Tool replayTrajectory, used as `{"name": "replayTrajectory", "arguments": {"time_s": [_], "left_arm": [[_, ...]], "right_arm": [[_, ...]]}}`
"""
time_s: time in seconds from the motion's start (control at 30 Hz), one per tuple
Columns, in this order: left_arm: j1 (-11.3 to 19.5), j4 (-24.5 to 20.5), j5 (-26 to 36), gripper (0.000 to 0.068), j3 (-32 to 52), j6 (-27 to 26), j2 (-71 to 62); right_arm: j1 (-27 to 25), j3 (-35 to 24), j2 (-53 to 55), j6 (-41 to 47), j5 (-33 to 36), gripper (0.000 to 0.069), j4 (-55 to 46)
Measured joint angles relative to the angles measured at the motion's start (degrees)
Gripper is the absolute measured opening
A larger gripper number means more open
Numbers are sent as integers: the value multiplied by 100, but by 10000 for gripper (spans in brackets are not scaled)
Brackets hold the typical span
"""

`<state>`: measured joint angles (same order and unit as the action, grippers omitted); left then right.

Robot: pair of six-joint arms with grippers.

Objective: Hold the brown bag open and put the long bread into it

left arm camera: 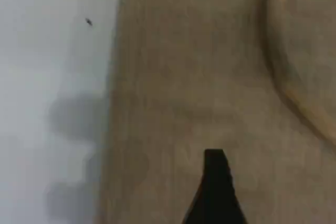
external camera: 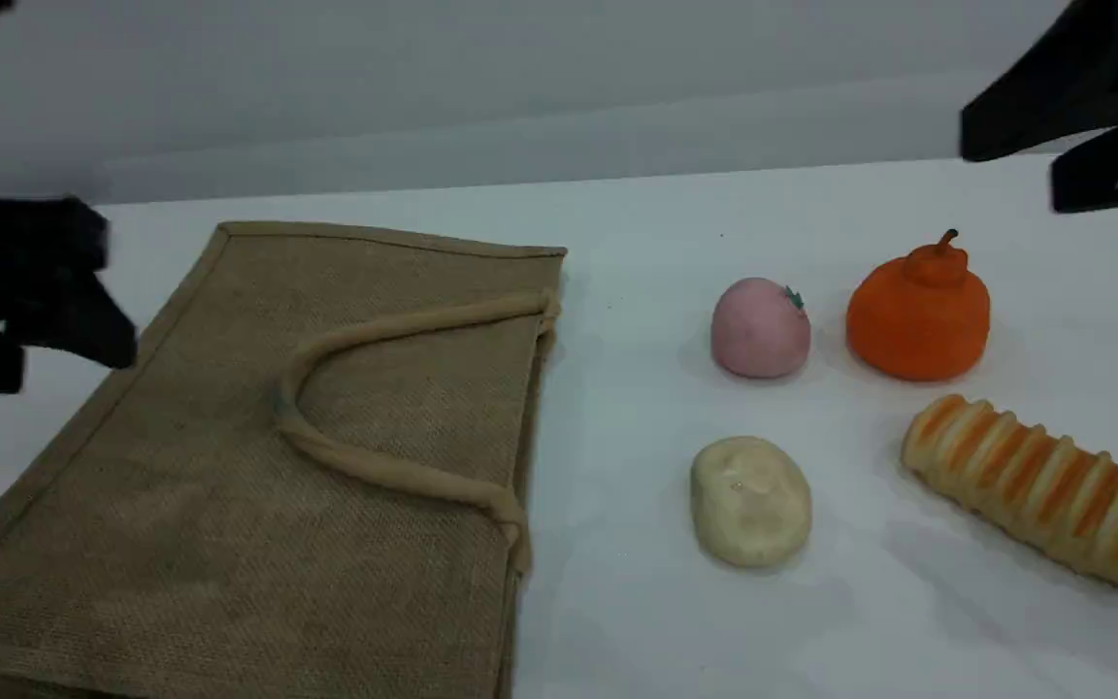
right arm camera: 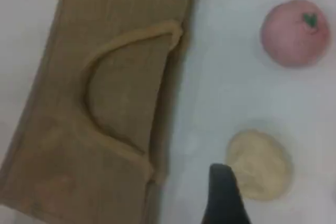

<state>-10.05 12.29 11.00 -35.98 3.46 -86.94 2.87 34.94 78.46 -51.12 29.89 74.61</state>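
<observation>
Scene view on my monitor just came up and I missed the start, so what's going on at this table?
Nothing is being handled yet. The brown bag lies flat and closed on the white table, a handle resting on top. The left gripper hovers by its far left edge, the right gripper is raised at the far right; both are open and empty. The long bread lies untouched beside a cream bun, a pink fruit and an orange fruit.

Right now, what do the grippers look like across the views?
Both are matte black. The left gripper shows as a blurred, blocky shape; the right gripper shows angular prongs. In each wrist view, one tapered black fingertip with a squared end. No cables or markings visible.
</observation>
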Motion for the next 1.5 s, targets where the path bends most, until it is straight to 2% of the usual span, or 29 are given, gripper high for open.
{"name": "replayTrajectory", "arguments": {"time_s": [0.23, 0.33, 0.47, 0.57, 0.73, 1.03, 1.33, 1.5], "left_arm": [[-3, 30, 113, 487, -893, 54, -1070], [-108, 25, 384, 487, -1375, 54, -1541], [-326, 20, 393, 487, -1868, 64, -2082], [-391, -28, 385, 487, -2102, 278, -2379], [-391, -124, 459, 487, -2195, 314, -2581], [-391, -174, 151, 487, -2311, 507, -2935], [-391, -181, 327, 486, -2539, 502, -3319], [-391, -181, 149, 442, -2539, 496, -3319]], "right_arm": [[0, 0, 64, -457, 7, 405, 403], [0, 0, 59, -496, -70, 405, 403], [0, 0, 59, -541, -146, 405, 389], [0, 0, 59, -608, -146, 405, 389], [0, 0, 59, -615, -146, 405, 389], [0, 0, 59, -652, -150, 405, 387], [0, 0, 54, -652, -152, 405, 383], [0, 0, 54, -652, -152, 405, 383]]}}
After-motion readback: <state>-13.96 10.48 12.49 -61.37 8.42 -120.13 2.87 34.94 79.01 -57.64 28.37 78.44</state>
